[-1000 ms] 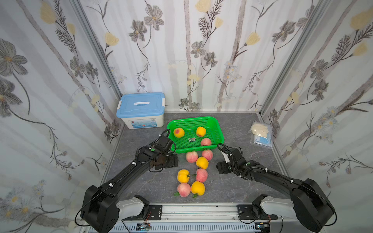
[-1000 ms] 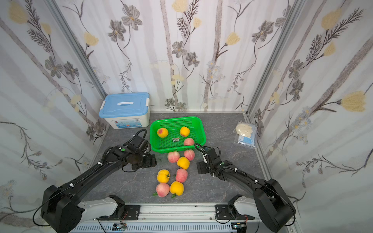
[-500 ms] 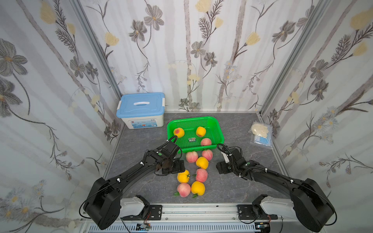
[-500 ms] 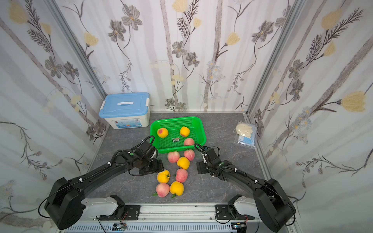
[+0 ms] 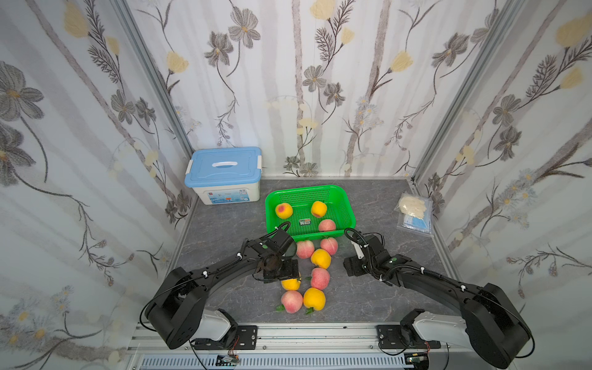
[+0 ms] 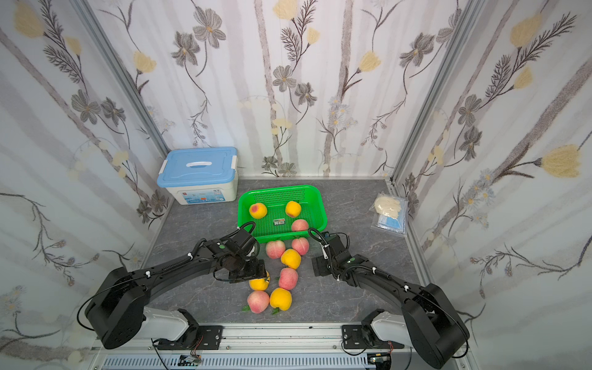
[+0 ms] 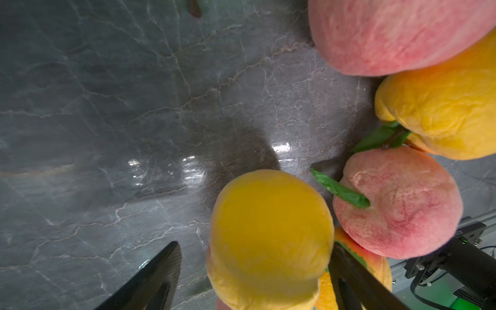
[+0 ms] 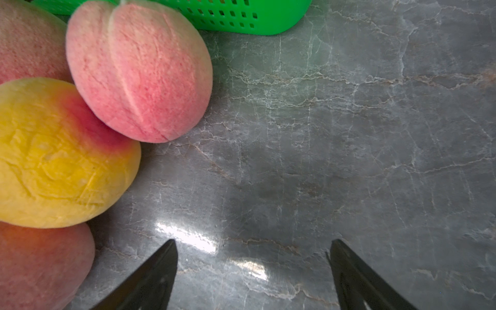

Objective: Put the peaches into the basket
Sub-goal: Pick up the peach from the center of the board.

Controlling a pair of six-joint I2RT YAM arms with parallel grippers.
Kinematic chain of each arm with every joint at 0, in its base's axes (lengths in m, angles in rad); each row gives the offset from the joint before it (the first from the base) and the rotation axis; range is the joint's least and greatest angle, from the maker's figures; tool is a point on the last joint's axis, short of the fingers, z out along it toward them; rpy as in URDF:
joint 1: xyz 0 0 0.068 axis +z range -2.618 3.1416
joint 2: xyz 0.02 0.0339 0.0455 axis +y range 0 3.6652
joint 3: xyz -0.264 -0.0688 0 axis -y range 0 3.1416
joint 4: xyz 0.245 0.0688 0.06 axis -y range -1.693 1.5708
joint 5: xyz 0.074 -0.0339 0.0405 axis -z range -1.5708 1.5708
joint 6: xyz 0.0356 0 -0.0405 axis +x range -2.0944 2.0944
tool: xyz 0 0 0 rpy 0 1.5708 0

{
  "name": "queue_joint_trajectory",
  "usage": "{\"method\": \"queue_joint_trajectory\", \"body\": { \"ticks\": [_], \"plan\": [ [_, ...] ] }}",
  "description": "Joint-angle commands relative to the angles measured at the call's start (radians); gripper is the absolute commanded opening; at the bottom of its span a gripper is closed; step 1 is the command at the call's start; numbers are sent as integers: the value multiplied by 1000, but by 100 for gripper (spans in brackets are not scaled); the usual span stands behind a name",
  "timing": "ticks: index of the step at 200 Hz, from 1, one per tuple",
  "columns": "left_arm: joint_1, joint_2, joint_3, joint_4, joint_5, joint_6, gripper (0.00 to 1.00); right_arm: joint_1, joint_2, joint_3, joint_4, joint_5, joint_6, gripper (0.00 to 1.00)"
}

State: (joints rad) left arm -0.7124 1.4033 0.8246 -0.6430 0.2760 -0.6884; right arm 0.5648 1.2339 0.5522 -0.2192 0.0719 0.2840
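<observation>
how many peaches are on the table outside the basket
7 peaches: two pink by the basket's near wall, a yellow just robot-side of them, then a pink, a yellow between the left gripper's jaws, a pink and a yellow nearest the robot. Gripper could hide more.

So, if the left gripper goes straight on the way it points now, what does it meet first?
The left gripper would most likely meet the yellow peach between its open jaws.

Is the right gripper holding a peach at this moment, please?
No: in the right wrist view the right gripper stands open over bare table, with the peaches beside it.
</observation>
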Motion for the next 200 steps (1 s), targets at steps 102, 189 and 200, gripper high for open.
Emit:
{"method": "queue_joint_trajectory", "body": {
  "ticks": [102, 189, 200],
  "plan": [
    [-4, 51, -9, 43, 2, -33, 75, 14, 14, 14, -9, 25, -3, 89],
    [-4, 52, 1, 37, -17, -28, 61, 21, 24, 21, -12, 33, -7, 89],
    [-4, 51, 1, 38, -18, -28, 59, 22, 26, 22, -12, 32, -7, 89]
  ]
}}
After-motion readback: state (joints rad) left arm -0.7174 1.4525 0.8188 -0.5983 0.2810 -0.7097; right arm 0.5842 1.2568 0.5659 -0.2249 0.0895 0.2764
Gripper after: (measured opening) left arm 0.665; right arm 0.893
